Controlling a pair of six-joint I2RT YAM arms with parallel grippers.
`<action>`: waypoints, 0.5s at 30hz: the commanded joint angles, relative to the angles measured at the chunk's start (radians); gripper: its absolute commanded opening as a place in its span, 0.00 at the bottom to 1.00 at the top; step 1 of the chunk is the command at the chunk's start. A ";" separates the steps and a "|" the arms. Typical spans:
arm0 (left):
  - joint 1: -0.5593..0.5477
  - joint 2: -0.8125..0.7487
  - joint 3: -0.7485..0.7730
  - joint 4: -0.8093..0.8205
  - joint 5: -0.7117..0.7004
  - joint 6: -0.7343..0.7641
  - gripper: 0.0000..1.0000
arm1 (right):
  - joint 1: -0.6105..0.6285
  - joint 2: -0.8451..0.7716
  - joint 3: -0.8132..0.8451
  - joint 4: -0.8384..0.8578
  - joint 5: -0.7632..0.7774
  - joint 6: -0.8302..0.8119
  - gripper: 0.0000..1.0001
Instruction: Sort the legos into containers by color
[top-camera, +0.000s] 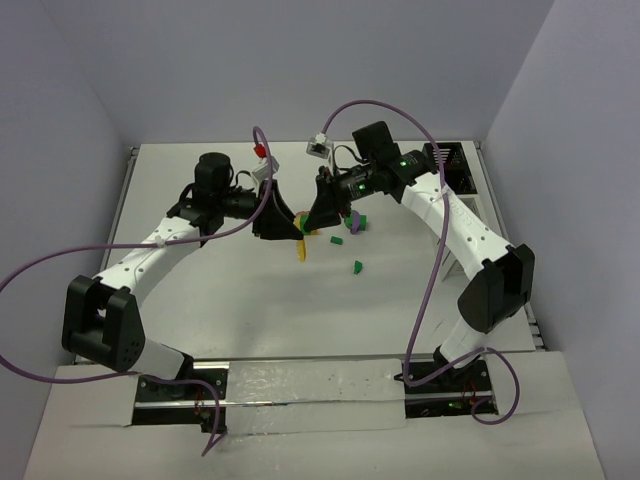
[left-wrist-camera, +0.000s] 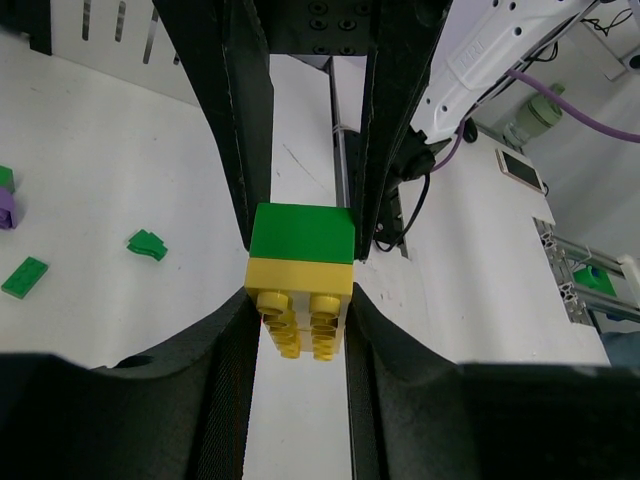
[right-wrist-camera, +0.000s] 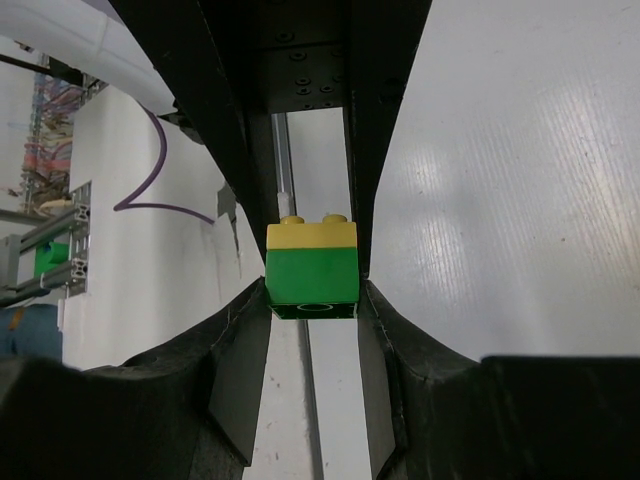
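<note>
**Arms, 2.** The left arm (top-camera: 150, 250) and right arm (top-camera: 465, 225) have white links and black joints. Their bases sit at the near edge of the tabletop (top-camera: 250, 300), and both reach inward to meet at mid-table.

**Grippers, 2.** They face each other tip to tip, above the tabletop.
- The left gripper (left-wrist-camera: 300, 300) is clamped on the yellow brick (left-wrist-camera: 300, 325), one finger on each side.
- The right gripper (right-wrist-camera: 313, 290) is clamped on the green brick (right-wrist-camera: 312, 268) in the same way.

**Stacked bricks, 2.** There is one yellow and one green, joined face to face and held between the two grippers, clear of the surface.
- In the left wrist view the yellow half is nearer and the green half sits beyond it, between the opposing fingers.
- In the right wrist view the order is reversed, and two yellow studs show.
- From above, the green part shows between the meeting fingertips, with the yellow part hanging below.

**Loose legos on the tabletop, at least 5.** Four lie to the right of the grippers, and a yellow one is partly hidden beneath them.
- Green, 3: one nearest the bases (top-camera: 355, 267), one just beside the right gripper (top-camera: 337, 240), and one farther back (top-camera: 358, 226).
- Purple, 1: this piece (top-camera: 349, 214) touches, or very nearly touches, the farthest green one.

**Rack, 1.** It stands at the far right of the tabletop. Its black slatted section (top-camera: 455, 160) is visible, but the white compartments are mostly hidden behind the right arm, so their contents cannot be told.
</note>
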 joint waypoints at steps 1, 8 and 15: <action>-0.002 -0.022 -0.002 -0.005 0.039 0.064 0.14 | -0.033 -0.034 0.029 0.015 -0.051 0.016 0.00; 0.010 -0.027 -0.014 -0.016 0.045 0.085 0.00 | -0.183 -0.071 -0.028 0.003 -0.094 0.009 0.00; 0.015 -0.020 0.002 -0.008 0.002 0.081 0.00 | -0.364 -0.137 -0.094 -0.112 0.004 -0.124 0.00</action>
